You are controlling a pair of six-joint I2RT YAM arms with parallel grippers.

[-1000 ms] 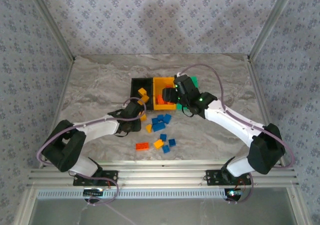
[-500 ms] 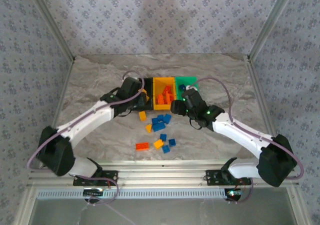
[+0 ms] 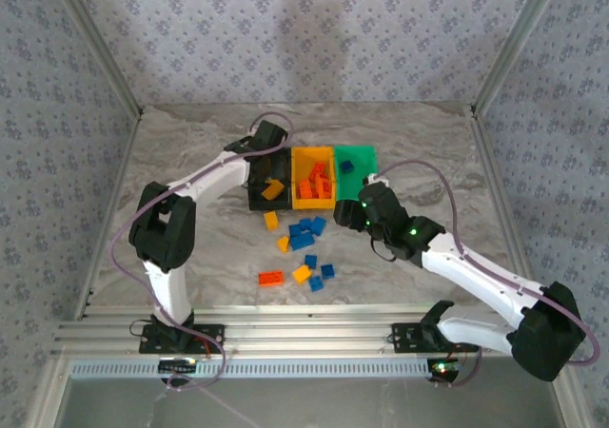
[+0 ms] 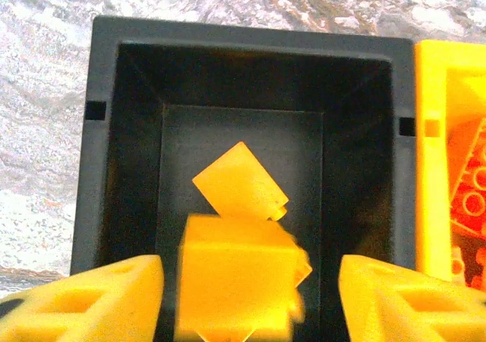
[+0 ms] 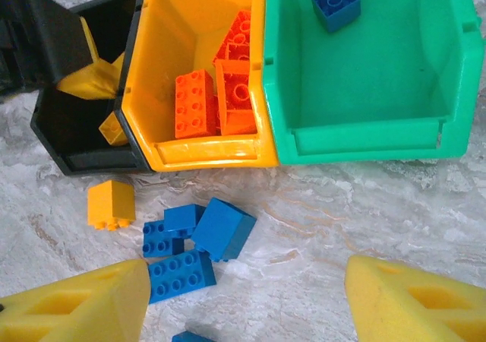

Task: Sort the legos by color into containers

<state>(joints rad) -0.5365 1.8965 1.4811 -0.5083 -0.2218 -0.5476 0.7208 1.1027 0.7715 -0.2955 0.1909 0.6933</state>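
Left end effector (image 4: 249, 285) gapes over the black bin (image 4: 129, 129) — yellow brick (image 4: 228, 254) loose. We should centre the open, empty right end effector (image 5: 243, 285) on one blue brick (image 5: 224, 228).

— What rests on the marbled tabletop (image 3: 190, 152)?
— Mid-table, a joined row: black bin (image 3: 255, 200), yellow-orange bin (image 3: 298, 166), green bin (image 3: 362, 157). Toward the near edge lie loose blue bricks (image 3: 304, 233), yellow bricks (image 3: 271, 221) and one red-orange brick (image 3: 270, 278).
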